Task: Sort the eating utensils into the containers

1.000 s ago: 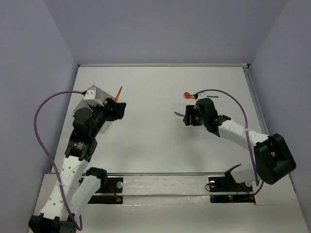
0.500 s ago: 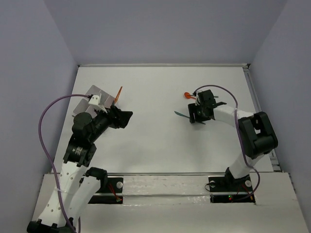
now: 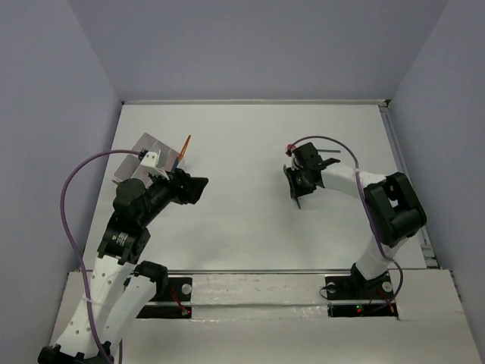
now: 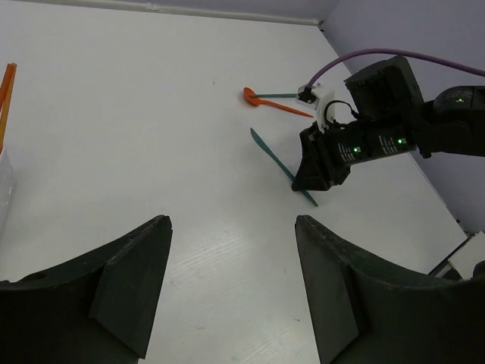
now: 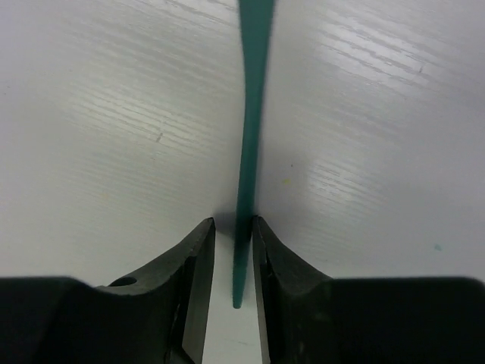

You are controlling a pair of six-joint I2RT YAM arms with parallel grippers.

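Note:
A teal-blue utensil [image 5: 250, 136] lies flat on the white table. My right gripper [image 5: 233, 227] is down over its near end, jaws narrowly open on either side; the stick touches the right finger, with a small gap on the left. The left wrist view shows this utensil [image 4: 273, 158] running under my right gripper [image 4: 311, 182]. An orange-red spoon [image 4: 261, 98] and a thin green stick [image 3: 326, 150] lie just beyond it. My left gripper [image 4: 231, 224] is wide open and empty above the table. The white tray [image 3: 140, 152] sits far left with an orange utensil [image 3: 184, 149] leaning at its edge.
Purple cables loop over both arms [image 3: 72, 189]. Grey-blue walls close in the table on the left, back and right. A metal rail [image 3: 258, 271] runs along the near edge by the arm bases.
My right gripper has turned and lowered over the teal utensil, which now sits between its jaws. My left gripper has shifted slightly right, away from the tray.

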